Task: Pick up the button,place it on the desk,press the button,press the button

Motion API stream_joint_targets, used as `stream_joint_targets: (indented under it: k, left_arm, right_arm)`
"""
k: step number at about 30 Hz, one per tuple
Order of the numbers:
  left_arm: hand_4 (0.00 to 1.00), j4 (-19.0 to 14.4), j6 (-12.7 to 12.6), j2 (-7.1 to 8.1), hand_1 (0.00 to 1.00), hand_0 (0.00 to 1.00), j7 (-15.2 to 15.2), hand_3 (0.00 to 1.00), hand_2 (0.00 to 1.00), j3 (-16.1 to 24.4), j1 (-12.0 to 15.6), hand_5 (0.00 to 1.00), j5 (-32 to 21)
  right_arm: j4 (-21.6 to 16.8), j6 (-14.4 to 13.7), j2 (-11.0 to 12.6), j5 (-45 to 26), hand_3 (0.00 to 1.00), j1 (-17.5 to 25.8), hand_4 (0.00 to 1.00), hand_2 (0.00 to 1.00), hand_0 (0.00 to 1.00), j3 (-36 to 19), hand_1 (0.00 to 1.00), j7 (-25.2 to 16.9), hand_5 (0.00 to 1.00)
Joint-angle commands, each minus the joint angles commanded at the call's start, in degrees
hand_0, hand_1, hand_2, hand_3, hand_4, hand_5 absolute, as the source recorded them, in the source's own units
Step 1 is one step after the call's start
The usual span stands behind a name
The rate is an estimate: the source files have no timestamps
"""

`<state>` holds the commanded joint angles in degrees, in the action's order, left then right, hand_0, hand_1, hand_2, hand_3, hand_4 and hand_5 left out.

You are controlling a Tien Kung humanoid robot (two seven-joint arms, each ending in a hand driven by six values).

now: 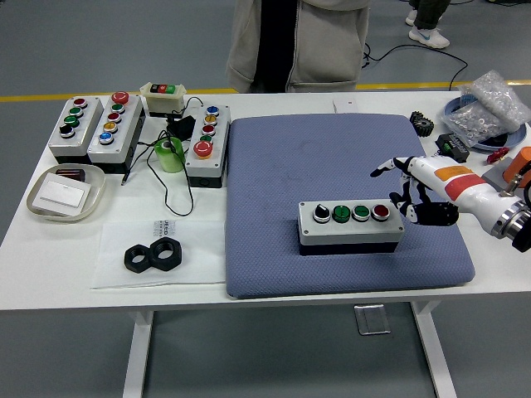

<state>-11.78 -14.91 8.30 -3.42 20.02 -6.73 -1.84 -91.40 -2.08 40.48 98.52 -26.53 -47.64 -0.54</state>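
A grey button box [351,225] with a black knob, two green buttons and a red button lies on the blue mat [282,166]. My right hand [408,192], white with black fingers, hovers just right of the box at the mat's right side. Its fingers are mostly curled and hold nothing; the hand does not touch the box. The left arm is out of view.
Several other button boxes [91,127] and a taller one [207,143] stand at the back left, with a green tape roll [170,154] and cables. A white tray [65,192] and two black nuts [154,256] lie front left. A person [299,41] stands behind the table. Clutter sits at the right edge.
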Motion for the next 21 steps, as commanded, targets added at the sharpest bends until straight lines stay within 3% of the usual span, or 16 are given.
stream_joint_targets:
  k: [1,2,21]
  left_arm:
    - [0.623,-0.01,0.01,0.01,0.827,0.76,-0.02,0.826,0.861,-0.09,-0.04,0.998,-0.12]
    - [0.623,-0.01,0.02,0.01,0.827,0.762,-0.05,0.826,0.861,-0.19,-0.12,0.998,-0.3]
    - [0.623,-0.03,0.04,-0.04,0.826,0.761,-0.29,0.826,0.861,-0.78,-0.7,0.998,-1.21]
  right_arm:
    - [0.03,0.41,0.01,0.32,0.709,0.14,0.463,0.204,0.311,0.05,0.074,0.17,0.002]
    - [-0.01,0.83,-0.02,0.71,0.706,0.33,0.383,0.179,0.279,0.02,0.049,0.37,0.002]
    - [2.06,2.35,-1.2,1.89,0.707,0.36,0.361,0.171,0.266,1.82,0.039,1.38,0.002]
